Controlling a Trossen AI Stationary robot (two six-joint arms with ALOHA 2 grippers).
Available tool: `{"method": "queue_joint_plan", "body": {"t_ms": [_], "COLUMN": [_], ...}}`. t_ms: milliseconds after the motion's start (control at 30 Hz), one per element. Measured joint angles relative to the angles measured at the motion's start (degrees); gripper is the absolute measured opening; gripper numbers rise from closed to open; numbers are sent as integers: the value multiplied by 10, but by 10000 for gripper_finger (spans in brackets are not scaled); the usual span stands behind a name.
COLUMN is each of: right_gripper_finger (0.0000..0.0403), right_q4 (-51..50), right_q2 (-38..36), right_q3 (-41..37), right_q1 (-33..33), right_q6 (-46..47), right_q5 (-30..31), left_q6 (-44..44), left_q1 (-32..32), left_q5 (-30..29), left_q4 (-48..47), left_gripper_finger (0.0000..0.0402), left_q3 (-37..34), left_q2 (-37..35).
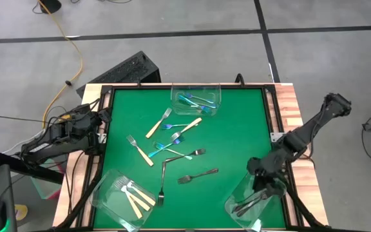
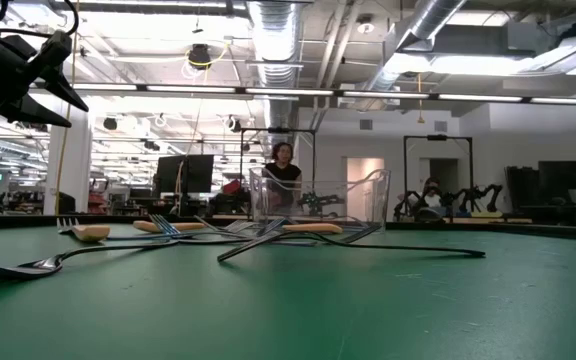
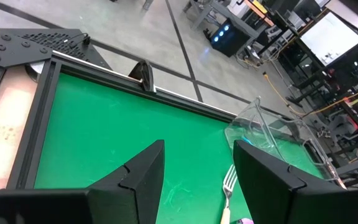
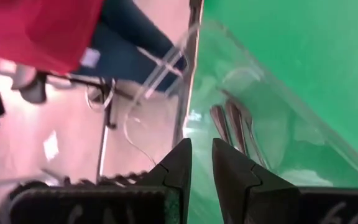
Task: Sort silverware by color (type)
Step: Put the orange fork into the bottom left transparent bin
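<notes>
Loose silverware [image 1: 172, 145] lies flat in the middle of the green mat: tan-handled forks [image 1: 158, 124], blue-handled forks [image 1: 174, 138] and dark grey forks [image 1: 198, 175]. A far clear tub [image 1: 196, 100] holds blue forks, a near-left tub [image 1: 124, 200] holds tan forks, and a near-right tub [image 1: 256, 203] holds dark forks [image 4: 232, 127]. My right gripper [image 1: 263, 173] hangs above the near-right tub. A narrow gap shows between its fingertips [image 4: 202, 155], with nothing in it. My left gripper [image 3: 197, 165] waits open at the mat's left edge [image 1: 102, 125].
A black frame [image 1: 105, 96] and wooden borders [image 1: 288, 103] run around the mat. Cables and a black box [image 1: 124, 69] lie on the floor beyond the far edge. In the low view a person [image 2: 283, 165] stands far back in the room.
</notes>
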Motion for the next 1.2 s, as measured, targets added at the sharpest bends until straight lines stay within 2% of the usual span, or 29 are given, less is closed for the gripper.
{"method": "queue_joint_plan", "body": {"t_ms": [167, 367, 500, 667, 933, 1067, 1200], "right_gripper_finger": [82, 82, 82, 82, 81, 88, 116], "right_q4": [24, 68, 84, 141, 295, 304, 302], "right_q2": [-18, -12, -1, 18, 96, 153, 222], "right_q3": [0, 1, 1, 1, 1, 31, 83], "right_q1": [-59, -159, -227, -298, -378, -402, -413], "right_q6": [-5, -21, -72, -180, -288, -327, -380], "right_q5": [31, 34, 36, 36, 35, 31, 30], "left_q6": [0, 0, 0, 0, -1, -1, -1], "left_q1": [0, 0, 0, 0, 0, 0, 0], "left_q5": [1, 1, 1, 1, 0, 0, 1], "left_q4": [0, 0, 0, 0, 0, 0, 0], "left_gripper_finger": [176, 176, 176, 176, 176, 176, 176], "left_q3": [0, 0, 0, 0, 0, 0, 0], "left_q2": [0, 0, 0, 0, 0, 0, 0]}}
